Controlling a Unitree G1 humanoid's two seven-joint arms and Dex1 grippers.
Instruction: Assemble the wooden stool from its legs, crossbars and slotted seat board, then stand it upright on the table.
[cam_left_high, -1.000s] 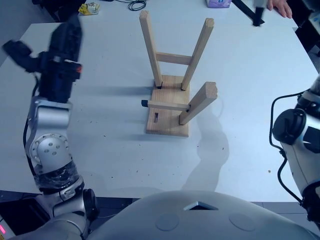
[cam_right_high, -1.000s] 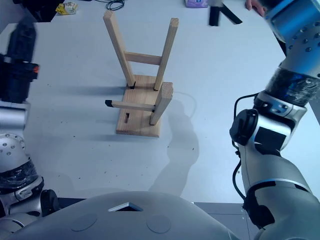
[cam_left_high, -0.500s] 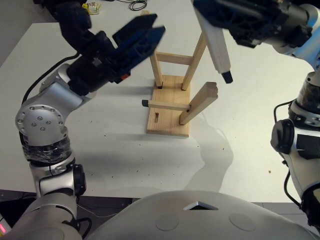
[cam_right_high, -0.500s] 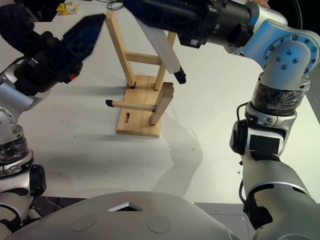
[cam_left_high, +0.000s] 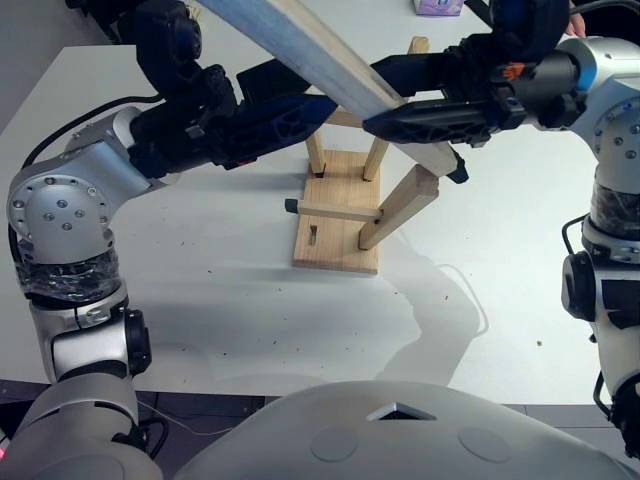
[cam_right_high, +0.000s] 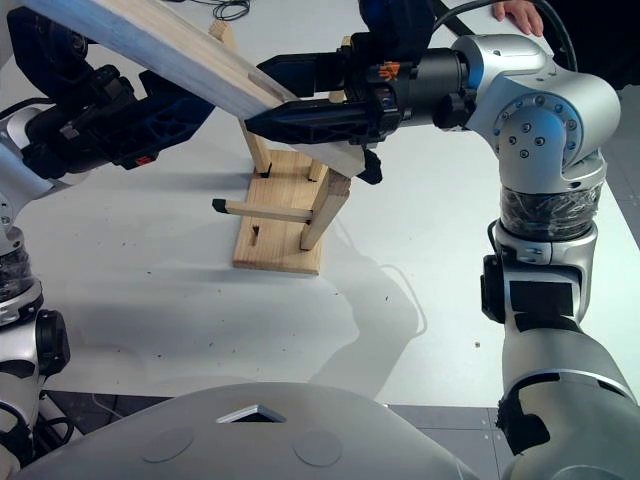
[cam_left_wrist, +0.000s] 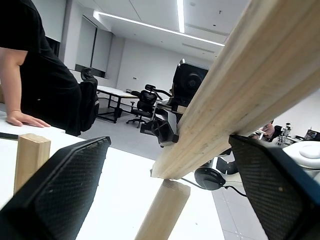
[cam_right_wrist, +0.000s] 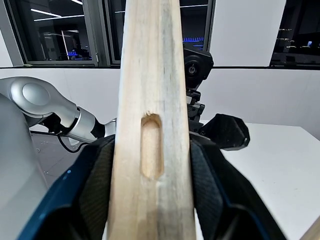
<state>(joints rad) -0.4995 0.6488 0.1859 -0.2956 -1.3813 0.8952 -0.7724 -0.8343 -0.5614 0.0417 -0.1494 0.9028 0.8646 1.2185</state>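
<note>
The slotted seat board (cam_left_high: 335, 250) lies flat on the white table. Two legs stand in its far end, joined by a crossbar; one top (cam_left_high: 417, 45) shows above my arms. A third leg (cam_left_high: 400, 205) stands at the near right corner, leaning, with a crossbar (cam_left_high: 330, 212) sticking out to the left. My right gripper (cam_left_high: 372, 95) is shut on a loose leg (cam_left_high: 300, 50), held slanting above the stool, its black-capped foot (cam_left_high: 458, 175) just over the third leg. A slot (cam_right_wrist: 151, 145) faces the right wrist camera. My left gripper (cam_left_high: 318, 95) is open, its pads (cam_left_wrist: 65, 195) just short of the same leg (cam_left_wrist: 240, 90).
A person's hand (cam_right_high: 520, 12) rests at the table's far right edge, beside a small purple box (cam_left_high: 440, 6). Bare table (cam_left_high: 180, 260) stretches left, right and in front of the seat board.
Both arms have swung in from the sides over the stool. The right one brought the loose leg down across the middle, and the open left gripper came up close to its upper part.
</note>
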